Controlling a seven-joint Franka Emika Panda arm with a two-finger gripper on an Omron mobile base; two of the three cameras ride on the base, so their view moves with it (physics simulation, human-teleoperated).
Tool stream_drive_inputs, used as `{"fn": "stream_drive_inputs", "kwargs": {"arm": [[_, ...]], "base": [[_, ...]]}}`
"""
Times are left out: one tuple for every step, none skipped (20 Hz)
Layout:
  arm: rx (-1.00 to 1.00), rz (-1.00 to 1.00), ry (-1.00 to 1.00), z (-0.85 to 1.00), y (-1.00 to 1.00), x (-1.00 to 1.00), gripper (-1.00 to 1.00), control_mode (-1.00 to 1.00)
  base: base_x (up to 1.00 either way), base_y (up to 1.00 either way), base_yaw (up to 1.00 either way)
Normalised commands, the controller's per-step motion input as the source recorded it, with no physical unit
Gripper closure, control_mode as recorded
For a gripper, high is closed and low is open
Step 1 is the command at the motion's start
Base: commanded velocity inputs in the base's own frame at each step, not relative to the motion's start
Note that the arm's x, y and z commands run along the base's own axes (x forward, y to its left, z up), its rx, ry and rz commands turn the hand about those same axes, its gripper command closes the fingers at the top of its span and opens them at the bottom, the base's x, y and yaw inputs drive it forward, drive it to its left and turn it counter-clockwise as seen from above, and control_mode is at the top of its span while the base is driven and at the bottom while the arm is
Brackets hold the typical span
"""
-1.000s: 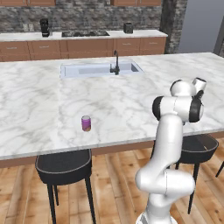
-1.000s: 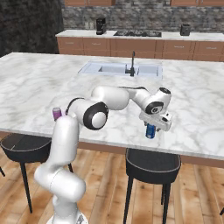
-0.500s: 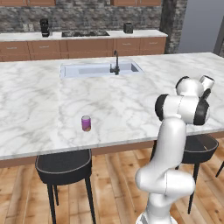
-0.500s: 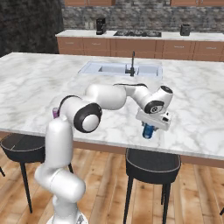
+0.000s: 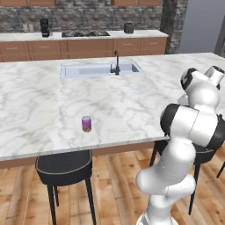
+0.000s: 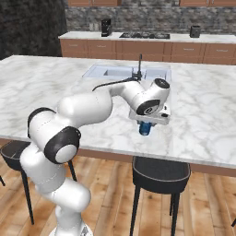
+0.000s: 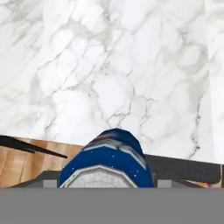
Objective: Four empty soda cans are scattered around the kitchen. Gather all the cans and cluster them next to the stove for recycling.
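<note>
A blue-and-white soda can (image 6: 145, 128) stands between the fingers of my gripper (image 6: 146, 130), which is shut on it from above near the island's front edge. In the hand view the blue soda can (image 7: 107, 159) rises from the bottom, in the gripper (image 7: 106, 180), with marble beyond it. A purple-pink soda can (image 5: 86, 124) stands upright on the island counter (image 5: 39, 110), far left of the arm. The stove (image 5: 85, 34) (image 6: 144, 35) lies on the back counter.
A sink (image 5: 101, 69) with a dark faucet (image 5: 116, 63) sits mid-island. Black stools (image 6: 161, 171) (image 5: 63, 167) stand under the island's front edge. A coffee machine (image 5: 44, 27) and a dark canister (image 5: 128, 28) flank the stove.
The jaws have narrowed onto the blue can. Hand and can have shifted a little left and up in the right base view, and the elbow has swung.
</note>
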Motion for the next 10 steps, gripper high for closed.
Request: {"fn": "stream_drive_inputs", "kwargs": {"arm": [[-0.19, 0.14, -0.27, 0.8, 0.8, -0.46, 1.0, -1.0], [-0.21, 0.1, -0.26, 0.79, 0.86, -0.43, 1.0, -1.0], [-0.2, 0.07, -0.24, 0.81, 0.86, -0.39, 1.0, -1.0], [-0.19, 0.04, -0.23, 0.86, 0.81, -0.39, 1.0, -1.0], [-0.15, 0.01, -0.2, 0.9, 0.71, -0.34, 1.0, -1.0], [-0.11, 0.0, -0.16, 0.87, 0.8, -0.28, 1.0, -1.0], [-0.09, 0.0, -0.08, 0.86, 0.8, -0.25, 1.0, -1.0], [-0.1, 0.0, -0.08, 0.86, 0.76, -0.22, 1.0, -1.0], [-0.1, 0.0, -0.04, 0.82, 0.69, -0.09, 1.0, -1.0], [-0.12, 0.0, -0.02, 0.8, 0.64, 0.0, 1.0, -1.0]], "base": [[0.0, 0.0, 0.0], [0.0, 0.0, 0.0], [0.0, 0.0, 0.0], [0.0, 0.0, 0.0], [0.0, 0.0, 0.0], [0.0, 0.0, 0.0], [0.0, 0.0, 0.0], [0.0, 0.0, 0.0], [0.0, 0.0, 0.0], [0.0, 0.0, 0.0]]}}
